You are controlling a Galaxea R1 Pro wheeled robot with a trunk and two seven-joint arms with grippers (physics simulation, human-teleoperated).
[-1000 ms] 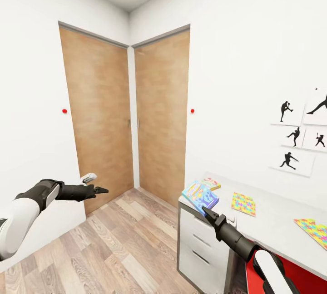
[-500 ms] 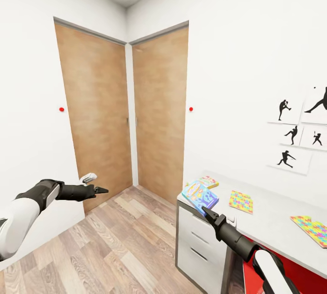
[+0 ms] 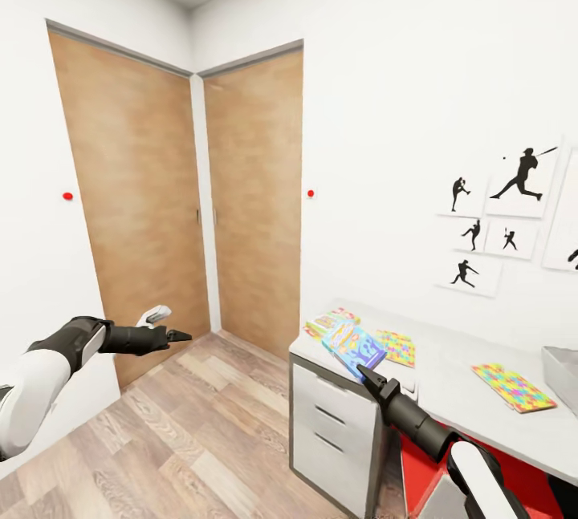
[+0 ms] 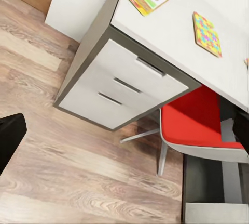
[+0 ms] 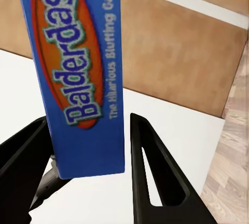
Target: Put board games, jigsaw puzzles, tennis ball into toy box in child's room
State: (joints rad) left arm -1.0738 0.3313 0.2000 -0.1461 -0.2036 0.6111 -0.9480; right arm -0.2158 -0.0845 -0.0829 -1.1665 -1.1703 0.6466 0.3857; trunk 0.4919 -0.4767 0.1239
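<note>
Your right claw (image 3: 361, 371) is pinching the blue board game (image 3: 358, 348), which sticks up above the table (image 3: 449, 391). Just past it lie another game box (image 3: 327, 322) and a jigsaw puzzle (image 3: 396, 347). Your left claw (image 3: 181, 335) hangs over the floor (image 3: 185, 439); I cannot tell how open it is.

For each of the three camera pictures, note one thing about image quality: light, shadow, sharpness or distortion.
Head view: even, soft light; the doors lean outward, a wide-angle stretch. Left wrist view: slightly blurry, with a soft shadow under the red chair on the floor. Right wrist view: the blue board game in the right hand sits very close, its lettering slightly soft.
</note>
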